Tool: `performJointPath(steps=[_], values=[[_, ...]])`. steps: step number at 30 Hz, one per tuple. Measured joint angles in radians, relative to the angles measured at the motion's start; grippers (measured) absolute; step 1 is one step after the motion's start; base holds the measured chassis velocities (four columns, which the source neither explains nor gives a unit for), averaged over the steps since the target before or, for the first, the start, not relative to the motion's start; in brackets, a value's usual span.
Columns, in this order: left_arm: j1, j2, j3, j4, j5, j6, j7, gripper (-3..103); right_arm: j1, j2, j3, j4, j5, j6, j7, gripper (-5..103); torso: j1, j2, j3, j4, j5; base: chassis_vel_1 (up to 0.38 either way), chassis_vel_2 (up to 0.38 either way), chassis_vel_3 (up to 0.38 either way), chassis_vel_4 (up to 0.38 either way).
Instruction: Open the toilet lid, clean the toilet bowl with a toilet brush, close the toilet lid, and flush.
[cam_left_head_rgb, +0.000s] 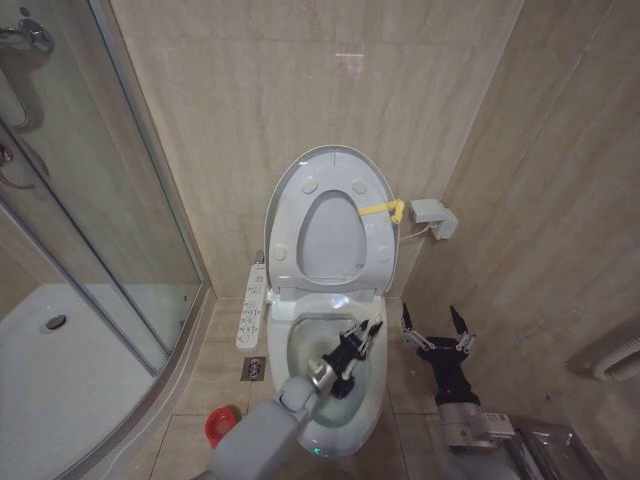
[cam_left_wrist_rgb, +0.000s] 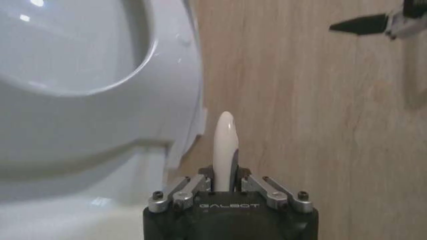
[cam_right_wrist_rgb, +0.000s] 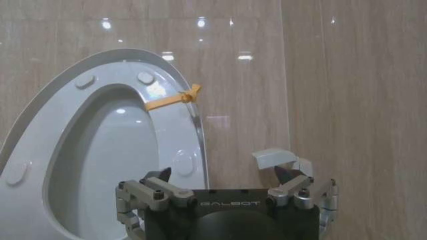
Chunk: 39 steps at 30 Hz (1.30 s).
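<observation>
The toilet lid (cam_left_head_rgb: 332, 235) stands upright against the back wall with the seat ring (cam_left_head_rgb: 290, 215) raised against it. A yellow strap (cam_left_head_rgb: 382, 210) hangs at the lid's edge, and the strap (cam_right_wrist_rgb: 175, 99) shows again beside the lid (cam_right_wrist_rgb: 113, 165) in the right wrist view. Over the open toilet bowl (cam_left_head_rgb: 300, 345) my left gripper (cam_left_head_rgb: 360, 338) is shut on the white handle of the toilet brush (cam_left_wrist_rgb: 225, 145). The brush's bristle head is hidden. My right gripper (cam_left_head_rgb: 431, 318) hangs open over the floor to the right of the bowl, holding nothing.
A red round holder (cam_left_head_rgb: 220, 425) sits on the floor left of the toilet, near a floor drain (cam_left_head_rgb: 254, 368). A long white button panel (cam_left_head_rgb: 252, 305) runs along the bowl's left side. The glass shower enclosure and its tray (cam_left_head_rgb: 60, 380) fill the left. A white box (cam_left_head_rgb: 433, 215) is mounted on the right wall.
</observation>
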Motion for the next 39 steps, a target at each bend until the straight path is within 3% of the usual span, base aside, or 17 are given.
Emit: performJointPath(steps=[11,20,27,34,39], values=[[-0.036,0.066,-0.041,0.021,-0.002,0.012,0.014,19,0.000,0.000,0.000,0.000,0.000,0.000,0.000,100,0.000,0.000,0.000,0.0000,0.0003,0.000,0.000,0.000,0.000],[-0.012,0.018,-0.029,-0.041,0.001,-0.014,0.013,19,0.000,0.000,0.000,0.000,0.000,0.000,0.000,100,0.000,0.000,0.000,-0.0001,0.0003,0.000,0.000,0.000,0.000],[-0.013,-0.019,-0.019,0.040,-0.025,-0.029,0.043,19,0.000,0.000,0.000,0.000,0.000,0.000,0.000,100,0.000,0.000,0.000,-0.0002,0.0000,0.000,0.000,0.000,0.000],[-0.043,0.004,-0.043,0.080,-0.067,0.007,0.046,19,0.000,0.000,0.000,0.000,0.000,0.000,0.000,100,0.000,0.000,0.000,-0.0001,0.0000,0.000,0.000,0.000,0.000],[-0.055,0.025,-0.069,0.034,-0.072,0.017,0.037,19,0.000,0.000,0.000,0.000,0.000,0.000,0.000,100,0.000,0.000,0.000,0.0004,0.0004,0.000,0.000,0.000,0.000]])
